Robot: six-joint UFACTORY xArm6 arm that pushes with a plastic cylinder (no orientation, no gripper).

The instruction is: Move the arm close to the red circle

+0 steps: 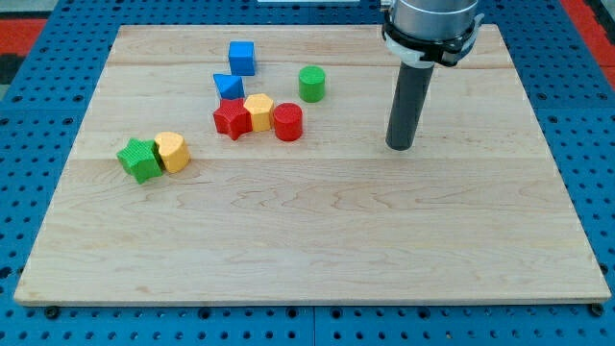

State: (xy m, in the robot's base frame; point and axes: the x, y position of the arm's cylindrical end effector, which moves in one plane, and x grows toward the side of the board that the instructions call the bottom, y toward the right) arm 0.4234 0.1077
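Tip: my tip is seen as the blunt lower end of a straight, dark, matte cylindrical rod; it is set down on bare wood, touching no block and holding nothing.
Mount: the rod is carried by a pale metallic collar ringed in black at the view's top.
Red circle: the red circle, a short ribbed cylinder, is found to the view's left of the tip, well apart from it, with open board between.
Yellow block: a yellow block with angled faces is pressed against the red circle's left side.
Red star: a red star is set touching the yellow block on its left, so that a row of three is formed.
Blue blocks: a blue wedge-like block is placed just above the row; a blue cube is seen further toward the view's top.
Green cylinder: a green cylinder is stood alone, up and right of the red circle.
Left pair: a green star and a yellow rounded block are set touching at the view's left.
Board: a pale wooden board with visible grain and plank seams is laid on a blue perforated base.
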